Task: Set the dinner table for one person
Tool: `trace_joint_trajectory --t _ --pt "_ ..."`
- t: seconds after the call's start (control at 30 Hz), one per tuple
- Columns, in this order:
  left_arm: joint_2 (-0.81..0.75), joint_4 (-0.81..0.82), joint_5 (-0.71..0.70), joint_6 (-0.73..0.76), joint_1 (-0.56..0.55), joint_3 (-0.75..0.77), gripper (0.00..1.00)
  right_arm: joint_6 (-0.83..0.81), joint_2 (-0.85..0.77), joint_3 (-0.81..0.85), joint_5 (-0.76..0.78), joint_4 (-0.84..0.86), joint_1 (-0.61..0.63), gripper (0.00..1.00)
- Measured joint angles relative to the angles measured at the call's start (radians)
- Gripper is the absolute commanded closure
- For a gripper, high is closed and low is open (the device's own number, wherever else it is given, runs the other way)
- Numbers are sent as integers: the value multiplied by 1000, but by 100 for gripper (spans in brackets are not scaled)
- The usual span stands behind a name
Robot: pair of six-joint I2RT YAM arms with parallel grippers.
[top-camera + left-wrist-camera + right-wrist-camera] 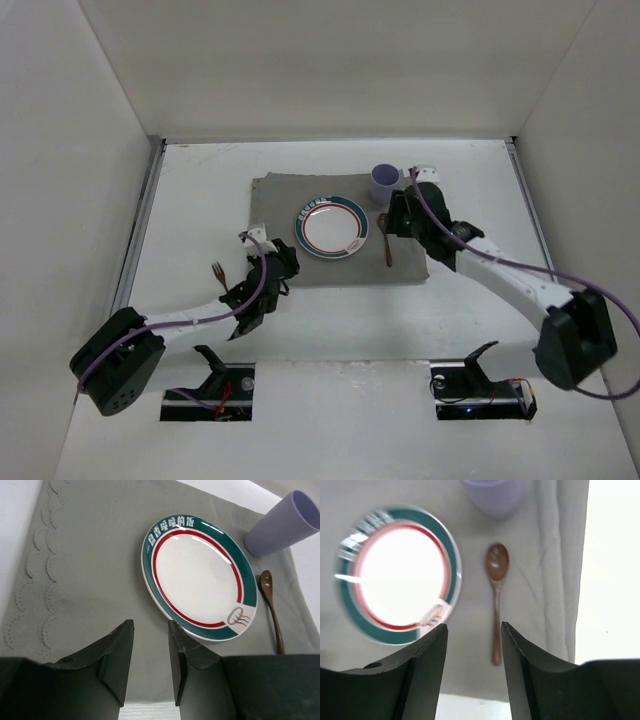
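A matte white tabletop (pixel 200 180) is lying under everything, carrying a slim fork (pixel 216 272) on its bare left. Left fingers (pixel 125 640) are hanging spread. A grey scallop-embossed cloth mat (pixel 90 555) is bearing a round glossy plate (pixel 197 575), a wooden spoon (pixel 272 615) and a lilac cup (pixel 282 522). Right fingers (pixel 437 650) are hanging spread too.

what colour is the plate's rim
Green with a red inner ring; plate clearest in left wrist view.

Bare mat (pixel 272 200) left of plate (pixel 332 227); spoon (pixel 387 247) and cup (pixel 385 182) crowd its right.
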Motion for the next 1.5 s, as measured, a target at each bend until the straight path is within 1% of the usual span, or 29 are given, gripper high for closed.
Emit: trace_joint_trajectory --t 0.07,0.13,0.2,0.27,0.3,0.47,0.57,0.67,0.83,0.93,1.07,1.33,1.4,1.5 --pt "-11 -62 -8 -5 6 21 69 13 -114 -65 21 70 13 57" --pt "-41 -146 -16 -20 15 40 70 21 -221 -148 48 145 25 69" --pt "-80 -238 -22 -42 35 60 70 26 -314 -239 81 218 32 78" --pt "-116 -341 -25 -67 71 85 71 34 -396 -331 122 274 42 84" --pt "-130 -388 -26 -79 90 96 71 40 -431 -371 142 292 45 86" --pt "-198 -651 -27 -149 201 148 68 104 -583 -539 217 380 55 82" --pt "-201 -795 -24 -181 272 184 67 145 -650 -607 233 426 55 76" --pt "-191 -887 -23 -198 320 202 67 170 -690 -632 232 446 55 75" --pt "-122 -983 -19 -224 333 208 69 192 -733 -634 232 472 55 71" --pt "-113 -1010 -9 -243 349 204 69 200 -744 -634 232 479 55 69" --pt "-113 -1008 14 -259 396 179 71 204 -735 -634 231 488 55 68" --pt "-84 -983 77 -258 445 128 73 204 -655 -634 217 496 55 68" --pt "-71 -959 89 -252 452 116 74 204 -641 -634 212 496 55 68" --pt "-54 -922 99 -237 465 112 80 204 -627 -634 209 500 55 68"
